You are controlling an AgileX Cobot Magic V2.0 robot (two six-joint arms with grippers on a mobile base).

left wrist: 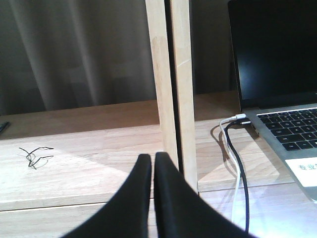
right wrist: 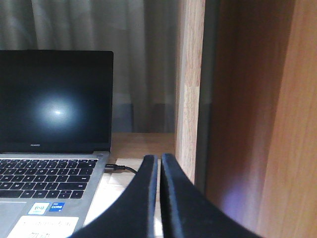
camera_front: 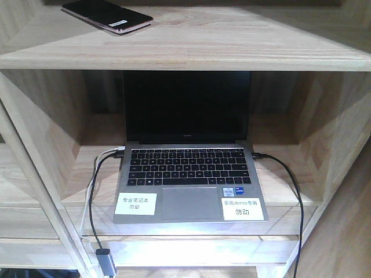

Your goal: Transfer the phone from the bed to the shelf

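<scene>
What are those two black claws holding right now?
Nothing. Both the left gripper and right gripper are shut and empty; the phone lies on the shelf.

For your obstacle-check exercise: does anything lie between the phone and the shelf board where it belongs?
Nothing visible does. The phone already lies flat on the upper shelf board, near its left end. The laptop sits in the cubby below, apart from it.

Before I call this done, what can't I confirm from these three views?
- Phone: front view's top edge crops its far end; absent from both wrist views.
- Shelf: its back is cut off there too.
- Bed: in no view.
- Laptop cables: run off the bottom edge.
</scene>
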